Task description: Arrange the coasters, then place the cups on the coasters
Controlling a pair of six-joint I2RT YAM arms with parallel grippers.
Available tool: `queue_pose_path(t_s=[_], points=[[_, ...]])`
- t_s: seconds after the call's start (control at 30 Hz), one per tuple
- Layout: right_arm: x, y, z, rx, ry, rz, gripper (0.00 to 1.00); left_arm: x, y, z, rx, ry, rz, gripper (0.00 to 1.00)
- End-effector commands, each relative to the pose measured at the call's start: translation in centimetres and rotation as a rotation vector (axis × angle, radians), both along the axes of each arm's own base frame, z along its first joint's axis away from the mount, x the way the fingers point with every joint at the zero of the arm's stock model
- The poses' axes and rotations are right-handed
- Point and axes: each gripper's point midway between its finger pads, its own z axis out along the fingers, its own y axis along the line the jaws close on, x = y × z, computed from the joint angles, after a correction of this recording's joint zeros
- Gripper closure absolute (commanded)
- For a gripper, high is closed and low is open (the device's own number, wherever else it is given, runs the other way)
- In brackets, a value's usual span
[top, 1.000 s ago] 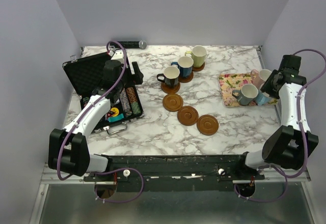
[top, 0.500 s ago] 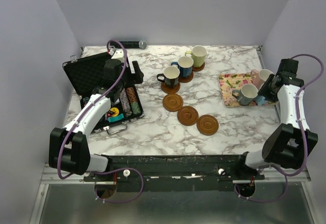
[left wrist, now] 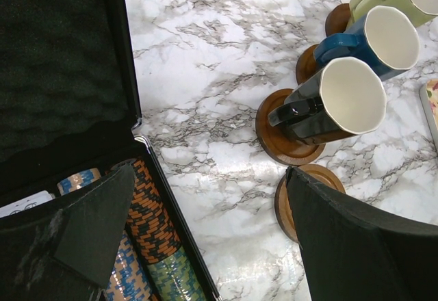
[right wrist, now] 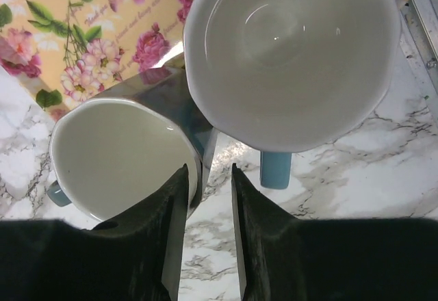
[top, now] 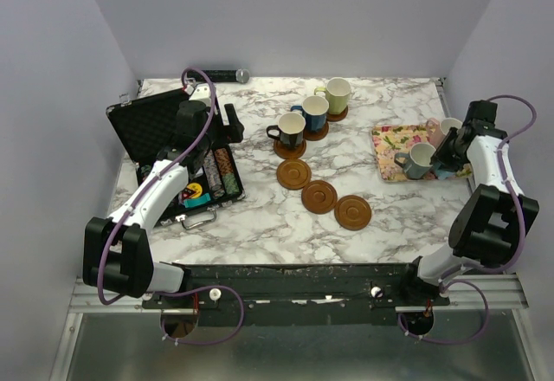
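Three cups stand on coasters: black (top: 289,129) (left wrist: 342,102), dark blue (top: 313,113) (left wrist: 383,41) and yellow-green (top: 338,95). Three bare coasters (top: 294,173) (top: 319,196) (top: 352,212) run diagonally toward the front. The grey cup (top: 422,160) (right wrist: 123,157), the pink cup (top: 447,128) and the light blue cup (right wrist: 294,55) sit on the floral tray (top: 389,143). My right gripper (top: 450,151) (right wrist: 209,171) has its jaws narrowed astride the grey cup's rim, one finger over its inside, a gap still showing. My left gripper (top: 227,125) (left wrist: 209,171) hangs wide open and empty by the case edge.
An open black case (top: 151,125) with rows of striped poker chips (top: 221,173) (left wrist: 147,226) lies at the left. A dark cylinder (top: 221,74) rests by the back wall. The table's right edge runs close beside the tray.
The right gripper's jaws have drawn closer together and its wrist has shifted slightly inward over the tray cups. The left arm has not moved.
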Motion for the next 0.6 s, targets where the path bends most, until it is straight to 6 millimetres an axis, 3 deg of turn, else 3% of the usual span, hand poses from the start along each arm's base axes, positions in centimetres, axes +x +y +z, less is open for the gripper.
queue_pose_path(t_s=[0.0, 0.4, 0.57], points=[[2.1, -0.2, 0.6, 0.020, -0.057, 0.005, 0.62, 0.1, 0.7, 1.3, 0.001, -0.020, 0.036, 0.01], [2.7, 0.1, -0.5, 0.024, -0.037, 0.022, 0.74, 0.3, 0.7, 1.5, 0.005, -0.017, 0.036, 0.01], [2.7, 0.0, -0.3, 0.004, -0.025, 0.025, 0.89, 0.4, 0.7, 1.5, 0.006, -0.017, 0.034, 0.01]])
